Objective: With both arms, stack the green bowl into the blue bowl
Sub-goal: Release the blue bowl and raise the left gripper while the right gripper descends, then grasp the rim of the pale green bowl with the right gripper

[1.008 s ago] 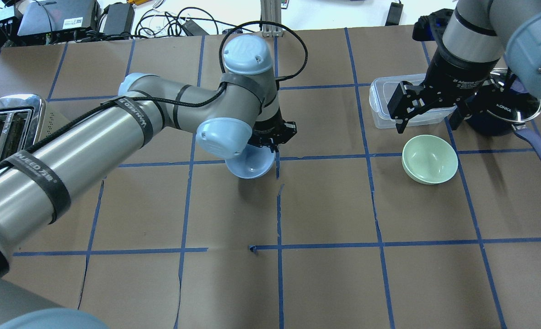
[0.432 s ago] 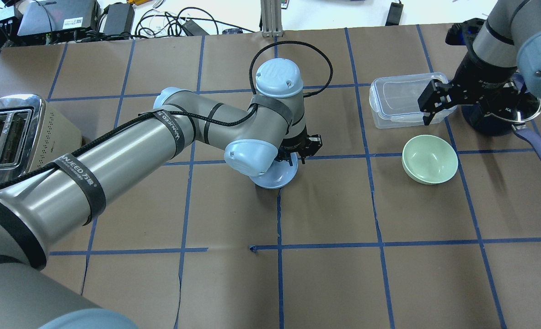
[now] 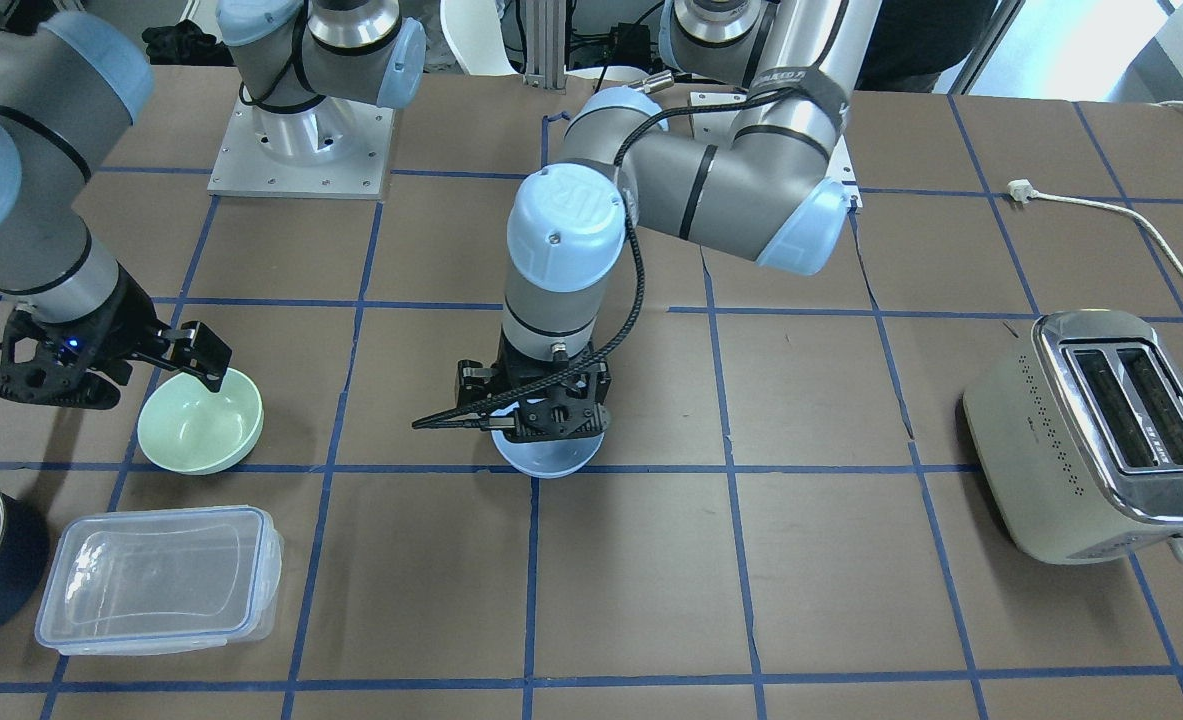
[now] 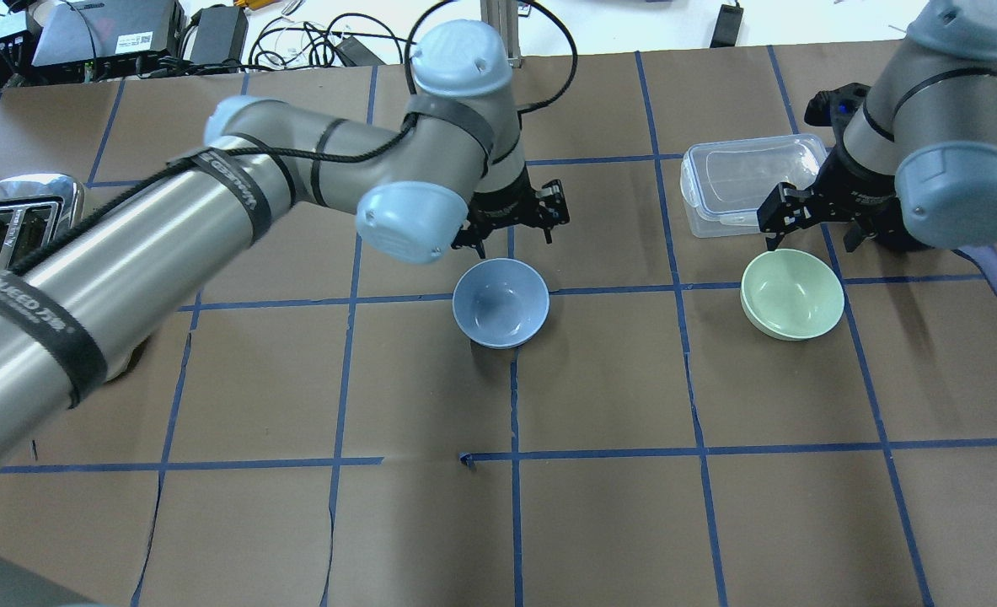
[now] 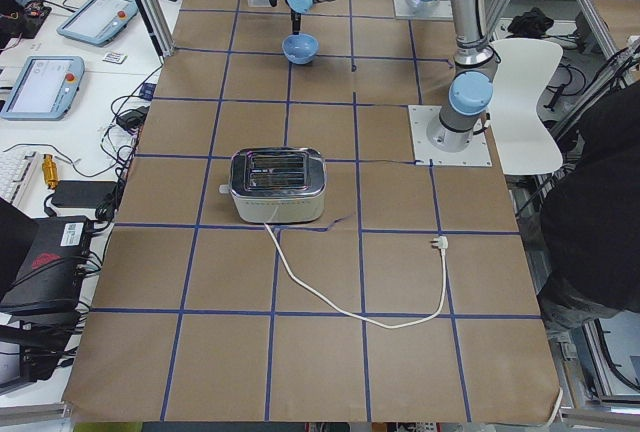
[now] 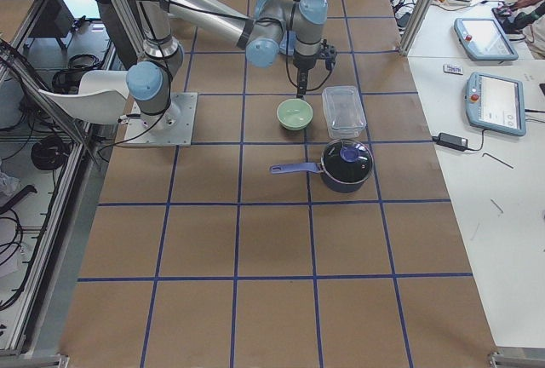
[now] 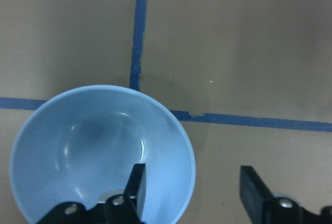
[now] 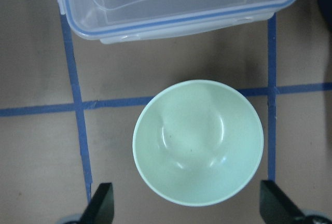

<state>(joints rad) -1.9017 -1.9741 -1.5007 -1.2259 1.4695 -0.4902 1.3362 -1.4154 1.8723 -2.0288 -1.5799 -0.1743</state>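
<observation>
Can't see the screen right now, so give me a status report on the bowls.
Both open: left gripper above blue bowl, right gripper over green bowl, not gripping. Bowls apart, unstacked. Clear container just beyond green bowl.

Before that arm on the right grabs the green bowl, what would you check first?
1. Blue bowl upright and empty: ok.
2. Left gripper open, not gripping it: ok.
3. Left gripper clear of the blue bowl's mouth: not ok, one finger hangs over its rim.
4. Green bowl upright and empty: ok.
5. Right gripper open, fingers straddling the green bowl: ok.
6. Clear container apart from the green bowl: ok.
</observation>
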